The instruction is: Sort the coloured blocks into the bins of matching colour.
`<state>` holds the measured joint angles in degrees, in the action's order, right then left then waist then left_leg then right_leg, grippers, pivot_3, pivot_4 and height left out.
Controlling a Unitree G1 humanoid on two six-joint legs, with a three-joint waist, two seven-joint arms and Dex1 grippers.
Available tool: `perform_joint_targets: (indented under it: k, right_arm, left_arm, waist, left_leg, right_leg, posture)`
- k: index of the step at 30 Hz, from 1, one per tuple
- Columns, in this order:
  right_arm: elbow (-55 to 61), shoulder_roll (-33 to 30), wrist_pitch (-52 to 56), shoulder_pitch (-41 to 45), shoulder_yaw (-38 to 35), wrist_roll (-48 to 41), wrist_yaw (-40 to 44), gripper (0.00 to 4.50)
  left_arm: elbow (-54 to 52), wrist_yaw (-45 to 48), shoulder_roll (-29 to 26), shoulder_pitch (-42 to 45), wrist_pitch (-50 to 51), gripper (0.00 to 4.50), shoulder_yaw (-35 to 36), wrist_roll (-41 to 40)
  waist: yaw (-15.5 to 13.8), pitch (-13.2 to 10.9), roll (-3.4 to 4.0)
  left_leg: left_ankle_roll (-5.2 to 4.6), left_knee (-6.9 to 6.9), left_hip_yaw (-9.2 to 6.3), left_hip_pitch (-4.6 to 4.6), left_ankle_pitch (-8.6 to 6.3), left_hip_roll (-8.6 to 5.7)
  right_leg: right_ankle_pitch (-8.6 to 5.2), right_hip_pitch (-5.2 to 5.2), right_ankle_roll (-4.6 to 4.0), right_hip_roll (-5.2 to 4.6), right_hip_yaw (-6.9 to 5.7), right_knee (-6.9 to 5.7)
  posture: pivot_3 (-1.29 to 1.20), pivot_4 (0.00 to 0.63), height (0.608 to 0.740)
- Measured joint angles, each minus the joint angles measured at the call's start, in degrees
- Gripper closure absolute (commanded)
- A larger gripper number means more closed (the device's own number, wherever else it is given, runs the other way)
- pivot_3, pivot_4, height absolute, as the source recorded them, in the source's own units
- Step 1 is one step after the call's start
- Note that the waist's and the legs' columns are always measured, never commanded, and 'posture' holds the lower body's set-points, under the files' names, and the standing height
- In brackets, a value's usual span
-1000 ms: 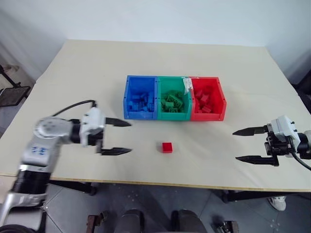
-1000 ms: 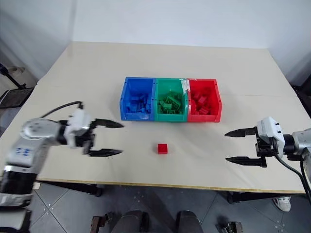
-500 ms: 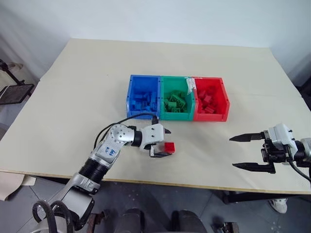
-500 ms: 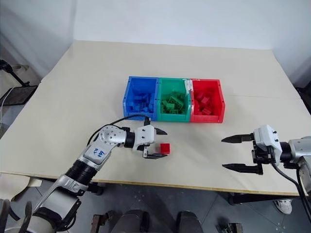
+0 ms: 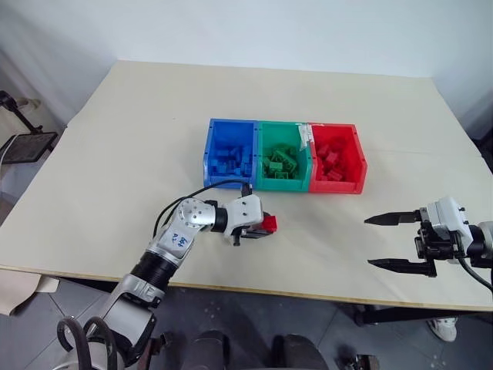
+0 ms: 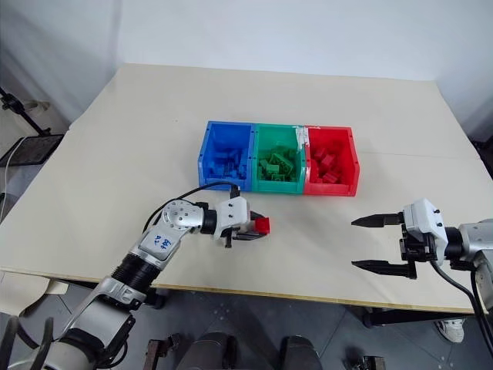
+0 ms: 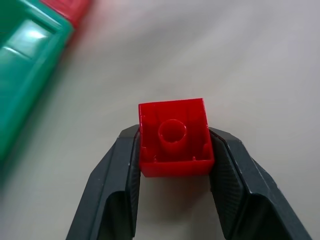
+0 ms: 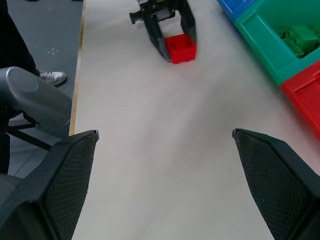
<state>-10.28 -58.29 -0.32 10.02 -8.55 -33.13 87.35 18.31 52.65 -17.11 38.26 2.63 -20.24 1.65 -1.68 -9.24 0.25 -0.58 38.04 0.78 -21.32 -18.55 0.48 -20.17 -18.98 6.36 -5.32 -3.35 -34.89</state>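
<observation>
A small red block (image 5: 269,223) sits between the black fingers of my left gripper (image 5: 259,227), which is shut on it just above the table, in front of the bins. In the left wrist view the block (image 7: 175,137) shows a face with a round ring, and a finger presses on each side. The blue bin (image 5: 226,181), green bin (image 5: 281,184) and red bin (image 5: 337,188) stand joined in a row mid-table, each holding several bricks of its own colour. My right gripper (image 5: 370,242) hovers open and empty at the right, near the table's front edge.
The table's front edge (image 5: 308,291) runs close below both grippers. Bare tabletop (image 8: 165,115) lies between the right gripper and the left one. A black stand (image 5: 23,142) is on the floor off the table's left side.
The left arm swung in from the left to the red block, put its open fingers around it, then shut on it. The right gripper stayed open and in place.
</observation>
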Motion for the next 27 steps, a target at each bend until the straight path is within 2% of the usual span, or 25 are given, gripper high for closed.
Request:
perform_joint_targets:
  k: [2, 6, 8, 14, 18, 22, 27]
  right_arm:
    - [0.2, 0.0, 0.3, -0.1, -0.8, 0.0, -0.2, 0.00]
    - [1.6, 0.2, 0.4, -0.6, -1.6, 0.1, -0.7, 0.00]
    - [2.4, 0.4, 0.6, -2.6, -3.0, 0.2, -1.4, 0.00]
    - [8.1, 1.6, 1.8, -8.7, -6.5, 0.0, -4.2, 0.00]
    - [12.0, 2.3, 2.9, -12.2, -9.0, -0.1, -5.8, 0.00]
    - [15.0, 3.3, 3.7, -15.7, -11.4, -0.3, -7.2, 0.00]
    - [15.9, 3.9, 4.6, -15.5, -11.7, -0.3, -8.1, 0.00]
  left_arm:
    - [0.6, -1.1, 2.4, 2.5, 0.7, 2.94, 1.1, -0.6]
    - [6.4, -5.9, 7.8, 13.0, -0.7, 2.94, 3.9, -0.8]
    - [17.0, -11.1, 12.2, 20.2, -2.7, 2.94, 5.7, -0.5]
    - [46.1, -20.9, 20.5, 36.7, -10.7, 2.94, 9.2, 1.3]
    - [54.2, -23.5, 22.9, 40.0, -14.2, 2.94, 10.6, 2.2]
    - [57.2, -24.9, 23.3, 42.7, -14.6, 1.61, 12.9, 2.3]
    - [58.4, -27.3, 23.1, 43.6, -15.8, 0.08, 15.5, 2.6]
  waist:
    - [-0.2, 0.0, -0.02]
    - [-0.4, 0.0, -0.07]
    - [-0.9, -0.1, -0.14]
    - [-1.4, -0.2, -0.27]
    - [-1.4, -0.2, -0.35]
    - [-1.2, -0.2, -0.37]
    - [-1.2, -0.2, -0.37]
  left_leg:
    - [0.00, 0.03, -0.06, -0.02, 0.00, -0.03]
    - [-0.01, 0.00, -0.06, 0.02, 0.00, -0.09]
    - [-0.05, 0.01, -0.09, 0.02, 0.02, -0.23]
    - [-0.23, -0.10, -0.03, 0.02, 0.05, -0.58]
    - [-0.25, -0.11, -0.03, 0.01, 0.05, -0.61]
    - [-0.25, -0.10, -0.01, 0.02, 0.05, -0.60]
    - [-0.25, -0.09, 0.01, 0.02, 0.05, -0.60]
  right_leg:
    - [0.01, 0.05, 0.02, -0.02, -0.09, 0.06]
    - [0.02, 0.21, 0.17, 0.01, -0.54, 0.27]
    - [-0.04, 0.25, 0.31, 0.04, -0.83, 0.27]
    - [-0.09, 0.25, 0.63, -0.22, -1.04, 0.32]
    - [-0.08, 0.25, 0.68, -0.25, -1.06, 0.34]
    - [-0.09, 0.25, 0.69, -0.23, -1.06, 0.36]
    - [-0.09, 0.25, 0.69, -0.24, -1.05, 0.36]
  posture:
    - [0.00, 0.150, 0.740]
    - [0.00, 0.150, 0.740]
    - [0.00, 0.150, 0.740]
    - [0.00, 0.150, 0.740]
    - [0.00, 0.150, 0.740]
    - [0.00, 0.150, 0.740]
    - [0.00, 0.150, 0.740]
